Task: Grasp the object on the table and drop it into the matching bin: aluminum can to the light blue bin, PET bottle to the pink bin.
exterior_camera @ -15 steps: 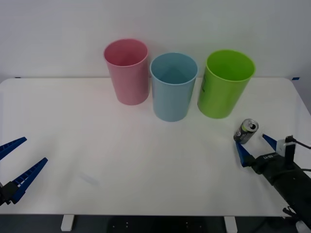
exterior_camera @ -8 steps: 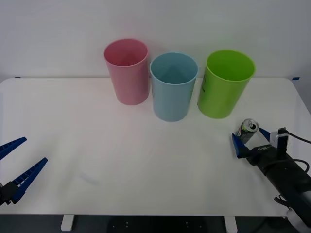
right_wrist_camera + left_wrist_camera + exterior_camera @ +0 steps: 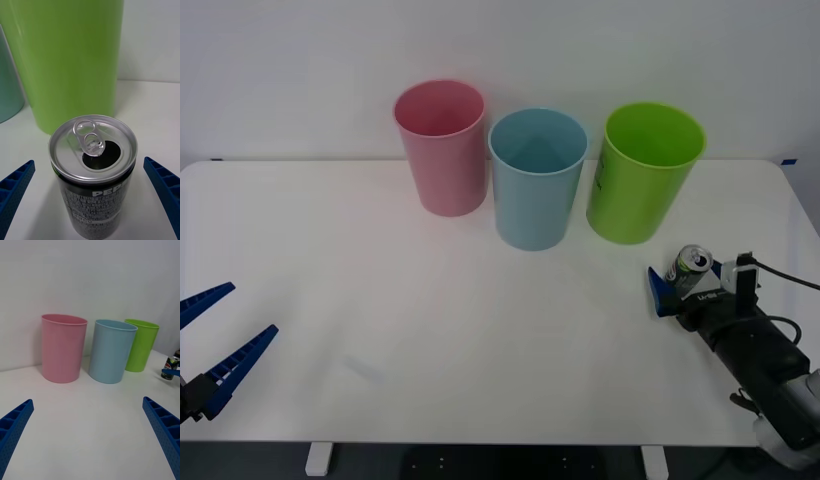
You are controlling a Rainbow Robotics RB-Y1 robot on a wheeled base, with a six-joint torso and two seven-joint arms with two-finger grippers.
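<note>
The aluminum can (image 3: 689,268), dark with a silver top and pull-tab, stands upright on the white table (image 3: 380,260) at the right, in front of the lime green bin. My right gripper (image 3: 688,281) is open, one blue finger on each side of the can (image 3: 93,168), not touching it in the right wrist view, where the gripper (image 3: 88,161) straddles it. The light blue bin (image 3: 537,178) stands at the back middle and the pink bin (image 3: 442,146) to its left. My left gripper (image 3: 248,310) hangs open at the table's front left, holding nothing.
A lime green bin (image 3: 643,171) stands just behind the can, close to the right gripper's path. From the left wrist view the pink bin (image 3: 63,348), light blue bin (image 3: 111,352), green bin (image 3: 140,345) and can (image 3: 171,368) line up across the table.
The right gripper has moved forward and left, so its open fingers now flank the can. The can, bins and left arm have not moved.
</note>
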